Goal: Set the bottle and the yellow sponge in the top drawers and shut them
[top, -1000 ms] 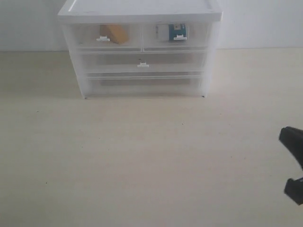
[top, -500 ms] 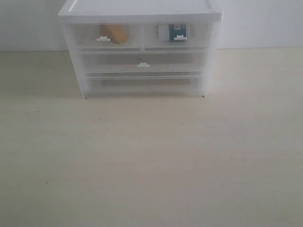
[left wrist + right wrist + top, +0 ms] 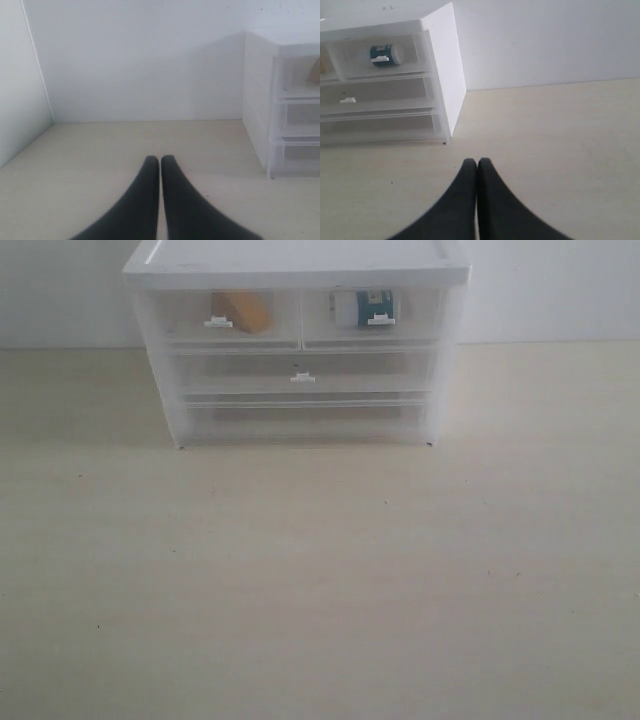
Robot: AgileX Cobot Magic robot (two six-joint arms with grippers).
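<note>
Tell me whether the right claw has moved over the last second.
Yes. The right claw showed at the exterior view's right edge, right of the chest; it has since withdrawn out of frame.

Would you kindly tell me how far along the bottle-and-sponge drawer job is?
Done: in the exterior view, the yellow sponge sits inside the left top drawer and the bottle lies inside the right top drawer. Both fronts look flush with the chest, so closed. In hand: nothing. The left pincer and right pincer are shut, empty, apart from the chest. Left: nothing apparent.
</note>
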